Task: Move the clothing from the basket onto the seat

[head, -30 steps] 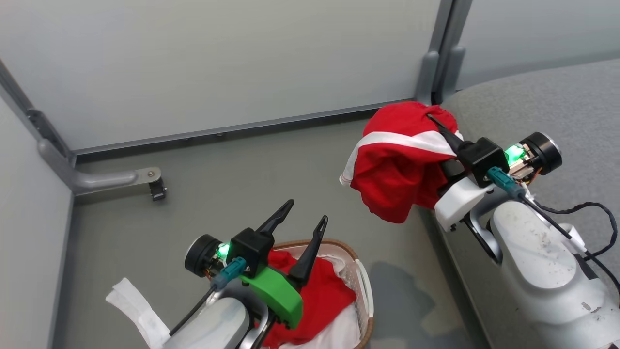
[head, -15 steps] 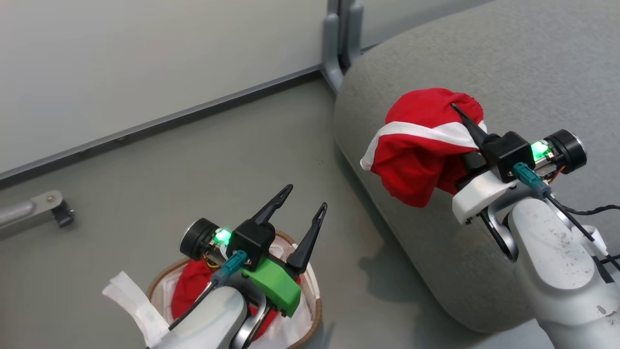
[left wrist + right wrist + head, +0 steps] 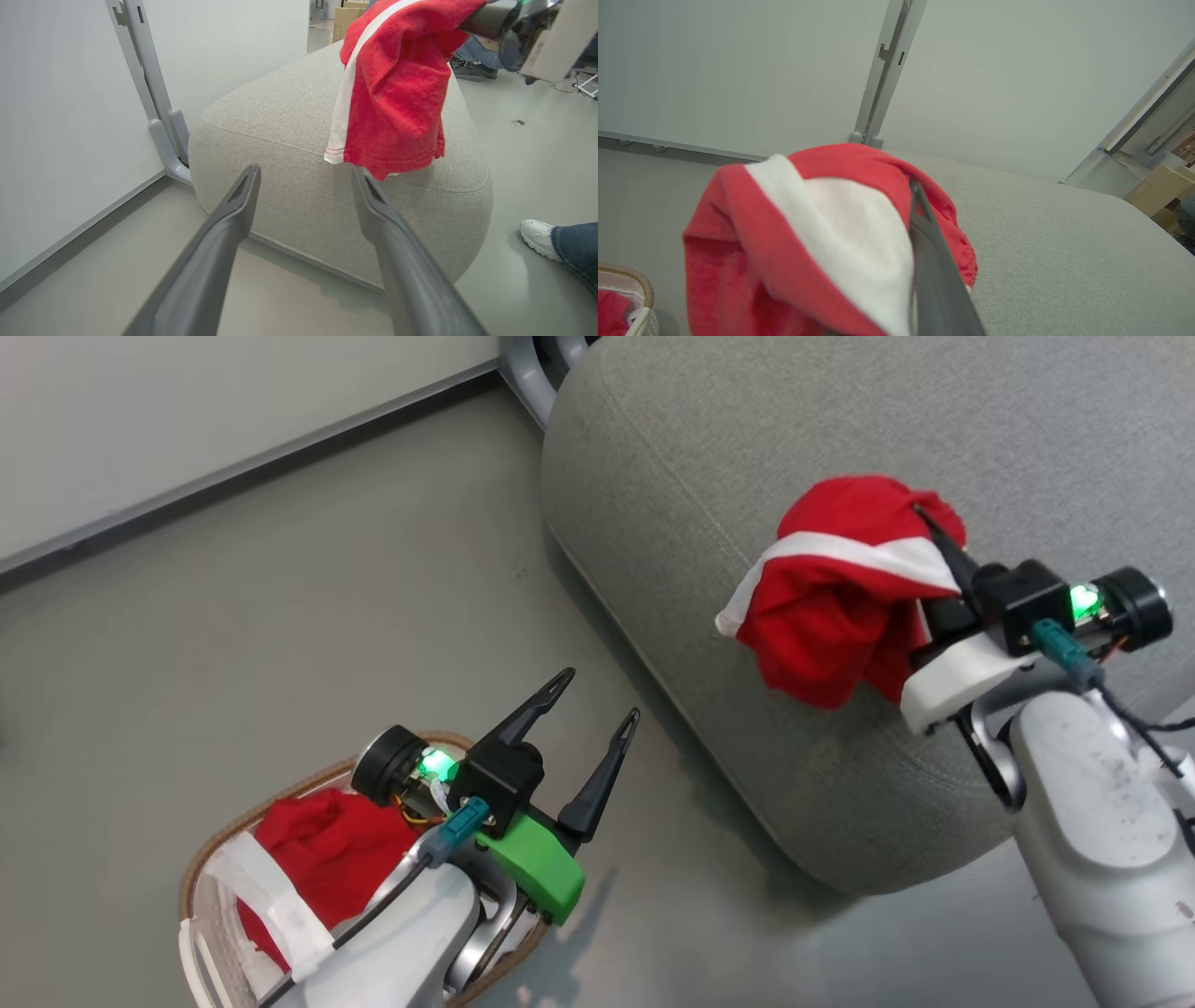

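Observation:
My right gripper (image 3: 924, 518) is shut on a red garment with a white stripe (image 3: 831, 597), which hangs bunched over the near edge of the grey seat (image 3: 747, 448). The same garment (image 3: 392, 88) dangles above the seat (image 3: 289, 140) in the left wrist view, and drapes over my right gripper (image 3: 915, 189) in the right wrist view. A second red garment (image 3: 322, 845) lies in the basket (image 3: 224, 831) on the floor at lower left. My left gripper (image 3: 597, 695) is open and empty above the basket's right side, fingers pointing toward the seat.
A grey partition wall with a post (image 3: 527, 364) stands behind the seat's far left corner. In the left wrist view a person's white shoe and jeans leg (image 3: 556, 242) are on the floor right of the seat, and another person's feet (image 3: 472, 65) behind it.
The head view has swung right, bringing the seat to the centre and the basket to the lower left. The right gripper with its garment now hangs over the seat rather than beside it.

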Controlling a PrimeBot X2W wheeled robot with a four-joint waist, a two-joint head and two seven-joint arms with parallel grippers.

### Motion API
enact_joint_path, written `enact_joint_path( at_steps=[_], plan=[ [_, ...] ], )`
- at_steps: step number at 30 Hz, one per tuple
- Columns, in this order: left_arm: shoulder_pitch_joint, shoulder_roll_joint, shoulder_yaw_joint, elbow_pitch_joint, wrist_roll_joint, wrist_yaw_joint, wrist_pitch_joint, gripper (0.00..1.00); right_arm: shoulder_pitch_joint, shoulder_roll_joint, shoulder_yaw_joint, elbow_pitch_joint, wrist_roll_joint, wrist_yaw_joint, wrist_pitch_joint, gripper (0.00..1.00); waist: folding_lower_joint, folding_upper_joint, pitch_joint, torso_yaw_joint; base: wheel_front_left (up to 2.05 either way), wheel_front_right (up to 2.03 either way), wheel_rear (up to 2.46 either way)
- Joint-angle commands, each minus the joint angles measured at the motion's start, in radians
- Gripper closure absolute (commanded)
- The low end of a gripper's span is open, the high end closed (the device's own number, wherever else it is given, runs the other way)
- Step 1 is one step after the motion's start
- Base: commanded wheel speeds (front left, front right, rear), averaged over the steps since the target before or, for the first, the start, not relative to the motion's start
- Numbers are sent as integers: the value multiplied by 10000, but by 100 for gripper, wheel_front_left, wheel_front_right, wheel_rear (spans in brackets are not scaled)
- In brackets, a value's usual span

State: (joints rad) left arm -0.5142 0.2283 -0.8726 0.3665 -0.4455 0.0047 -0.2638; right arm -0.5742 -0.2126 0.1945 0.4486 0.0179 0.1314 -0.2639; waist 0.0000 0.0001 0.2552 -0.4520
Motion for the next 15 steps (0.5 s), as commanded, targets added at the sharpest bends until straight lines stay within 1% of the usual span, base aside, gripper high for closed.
enact_joint_path(
  at_steps=[1, 5, 9, 13, 15],
  plan=[
    [-187, 14, 18, -9, 13, 23, 4, 0, -378, -140, -47, 21, 50, -14, -9, 100, 0, -1, 430, 309, 0, 0, 0],
    [-374, 8, 7, -128, 87, 91, 25, 0, -1336, -743, -104, 346, 48, -14, -9, 100, 0, -1, 855, 901, 0, 0, 0],
    [-573, 98, 42, -374, 214, 221, 61, 0, -2659, -1429, -330, 699, 10, -14, 63, 100, 0, -1, 1382, 1474, 0, 0, 0],
    [-866, 254, 5, -818, 455, 315, 203, 0, -4199, -2145, -948, 937, 390, -14, 446, 100, 0, -1, 2006, 2083, 0, 0, 0],
    [-988, 282, 3, -1053, 517, 349, 293, 0, -4938, -2639, -1418, 1007, 595, -15, 711, 100, 0, -1, 2343, 2416, 0, 0, 0]
  ],
)
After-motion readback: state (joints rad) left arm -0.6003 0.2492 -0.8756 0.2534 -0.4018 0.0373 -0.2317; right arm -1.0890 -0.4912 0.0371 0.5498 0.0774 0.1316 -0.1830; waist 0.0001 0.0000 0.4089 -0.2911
